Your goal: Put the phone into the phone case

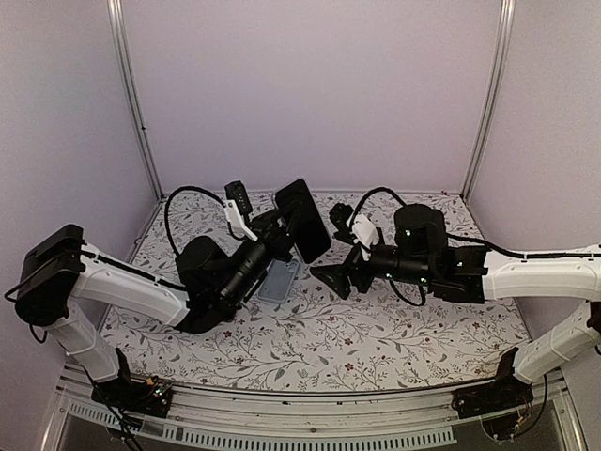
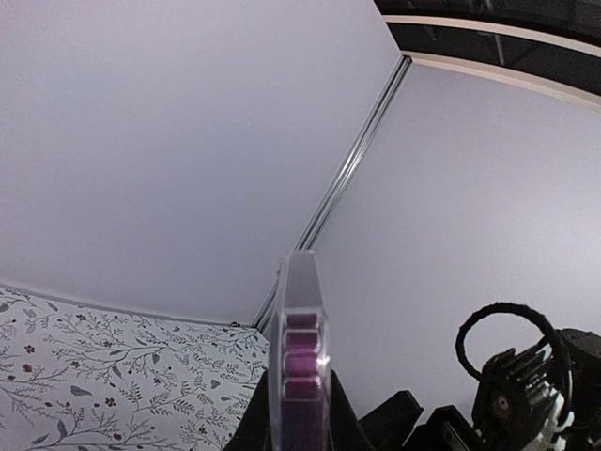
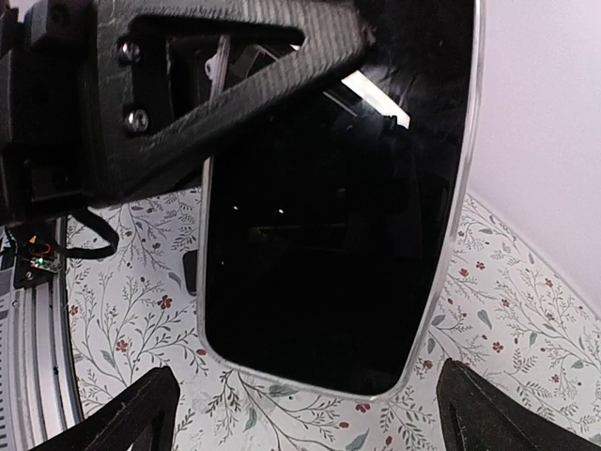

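Observation:
My left gripper (image 1: pixel 282 228) is shut on the phone (image 1: pixel 302 221) and holds it up on edge above the table, black screen facing right. In the left wrist view the phone (image 2: pixel 299 348) stands edge-on between my black fingers (image 2: pixel 246 427), showing a clear rim with purple buttons. A translucent grey rectangle that looks like the phone case (image 1: pixel 279 279) lies flat on the table below it. My right gripper (image 1: pixel 331 246) is open, just right of the phone. In the right wrist view the screen (image 3: pixel 329 235) fills the upper middle of the frame, with my fingertips (image 3: pixel 131 413) spread wide on either side below it.
The floral tablecloth (image 1: pixel 376 329) covers the table, with white walls and metal posts (image 1: pixel 484 103) at the back corners. Both arms' cables (image 1: pixel 183 202) loop over the middle of the table. The left gripper's black frame (image 3: pixel 216 85) crosses the top of the right wrist view.

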Robot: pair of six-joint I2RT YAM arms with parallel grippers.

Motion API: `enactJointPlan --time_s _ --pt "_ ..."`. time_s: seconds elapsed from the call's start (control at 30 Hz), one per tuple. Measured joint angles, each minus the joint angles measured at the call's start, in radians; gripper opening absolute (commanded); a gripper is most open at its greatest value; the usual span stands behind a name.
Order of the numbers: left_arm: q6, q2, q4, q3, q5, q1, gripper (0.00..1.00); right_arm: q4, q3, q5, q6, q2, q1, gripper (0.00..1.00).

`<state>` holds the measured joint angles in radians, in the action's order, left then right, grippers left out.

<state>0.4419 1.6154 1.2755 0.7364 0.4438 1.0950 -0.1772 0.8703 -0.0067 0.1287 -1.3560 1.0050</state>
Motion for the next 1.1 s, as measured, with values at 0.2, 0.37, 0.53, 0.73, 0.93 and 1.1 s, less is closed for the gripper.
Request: enactJointPlan --time_s 0.2,0.37,0.53,0.73,0.93,1.1 --pt "0.038 0.013 0.000 0.006 -0.044 0.000 0.00 -0.018 0.060 0.050 0.002 -0.028 0.000 0.99" --pt "0.042 0.038 -0.001 0.023 -0.059 0.000 0.00 -0.026 0.074 0.041 -0.002 -0.053 0.000 0.99" --pt "0.048 0.070 0.007 0.051 -0.101 0.003 0.00 -0.035 0.113 0.003 -0.009 -0.093 0.000 0.99" --pt "0.060 0.078 0.015 0.056 -0.126 0.003 0.00 -0.040 0.122 0.031 -0.024 -0.116 -0.003 0.76" --pt "0.045 0.078 0.043 0.056 -0.134 0.000 0.00 -0.047 0.122 0.028 -0.134 -0.108 -0.013 0.49" --pt "0.061 0.080 0.028 0.056 -0.136 0.000 0.46 -0.028 0.121 0.033 -0.147 -0.108 -0.013 0.45"
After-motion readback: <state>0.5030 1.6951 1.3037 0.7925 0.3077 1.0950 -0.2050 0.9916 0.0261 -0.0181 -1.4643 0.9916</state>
